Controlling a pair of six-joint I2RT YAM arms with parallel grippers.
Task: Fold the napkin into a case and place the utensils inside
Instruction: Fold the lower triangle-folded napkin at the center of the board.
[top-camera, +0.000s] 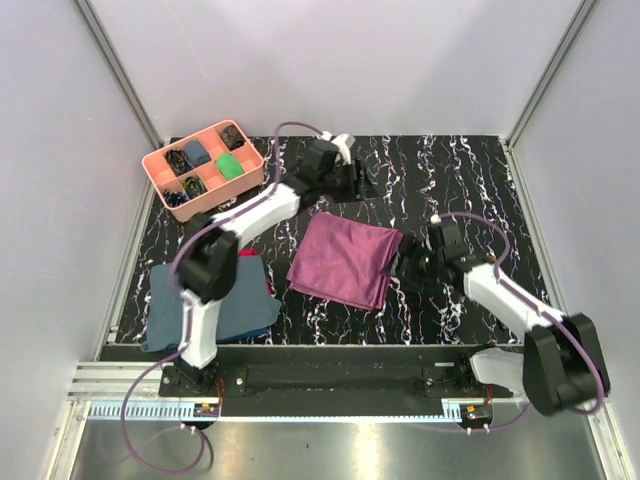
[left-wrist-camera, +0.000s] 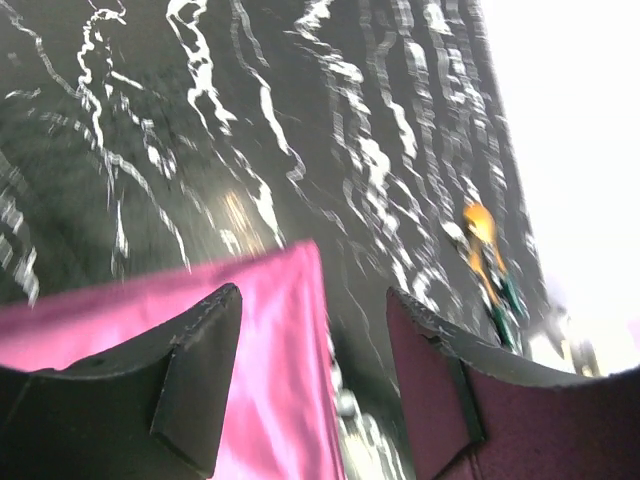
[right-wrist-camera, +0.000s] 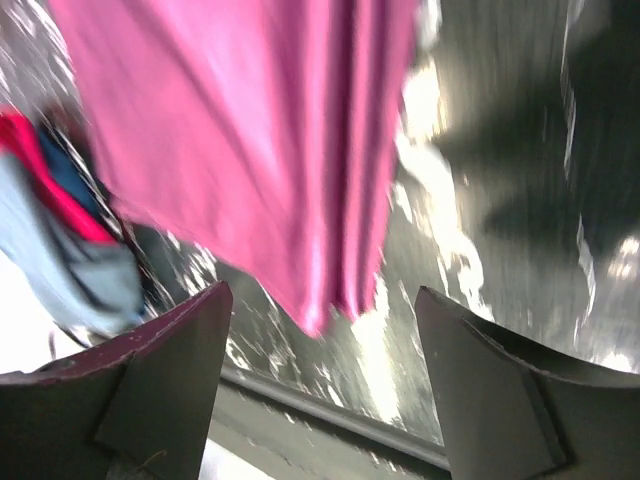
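Seen from above, the napkin lies folded at mid-table, with the left gripper at its 12 o'clock and the right gripper at 3 o'clock. Both jaws are shown parted and empty by the wrist views. The utensils are caught by the left wrist alone.

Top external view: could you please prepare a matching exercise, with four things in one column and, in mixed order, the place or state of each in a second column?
Things:
1. plum-purple napkin
2. pink compartment tray
3. slate-blue cloth
4. right tool

Places or states:
A. near left part of the table
B. open, at the napkin's right edge
C. folded, in the middle of the table
D. far left corner of the table

Pairs: 1-C, 2-D, 3-A, 4-B.
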